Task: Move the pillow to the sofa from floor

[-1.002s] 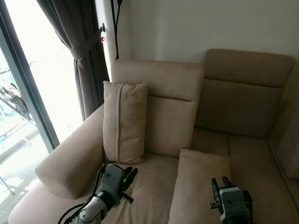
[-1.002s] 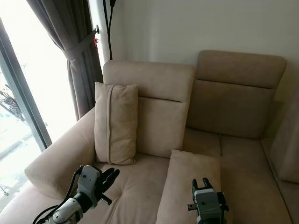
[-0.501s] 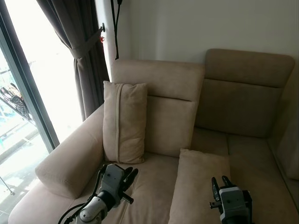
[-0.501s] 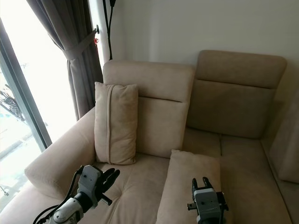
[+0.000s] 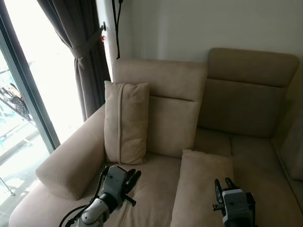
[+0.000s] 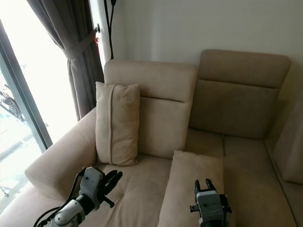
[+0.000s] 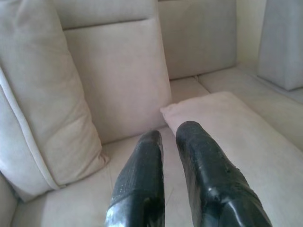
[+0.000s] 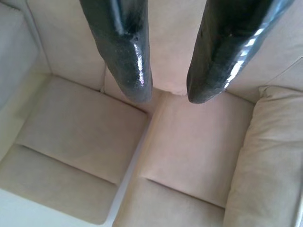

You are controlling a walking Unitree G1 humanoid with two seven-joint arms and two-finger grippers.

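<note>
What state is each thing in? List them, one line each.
flat pillow: lying flat on the sofa seat, not held.
upright pillow: standing on edge against the sofa backrest, by the armrest.
sofa: bearing both pillows.
curtain: drawn aside, tied back.
left gripper: fingers slightly apart, empty, above the seat.
right gripper: open, empty, above the flat pillow.

Matt, seemingly suede-like sofa (image 5: 170, 118) cloth (pillow (image 5: 201, 184) alike).

A dark tied curtain (image 5: 80, 56) hangs beside the bright window (image 5: 28, 94).
</note>
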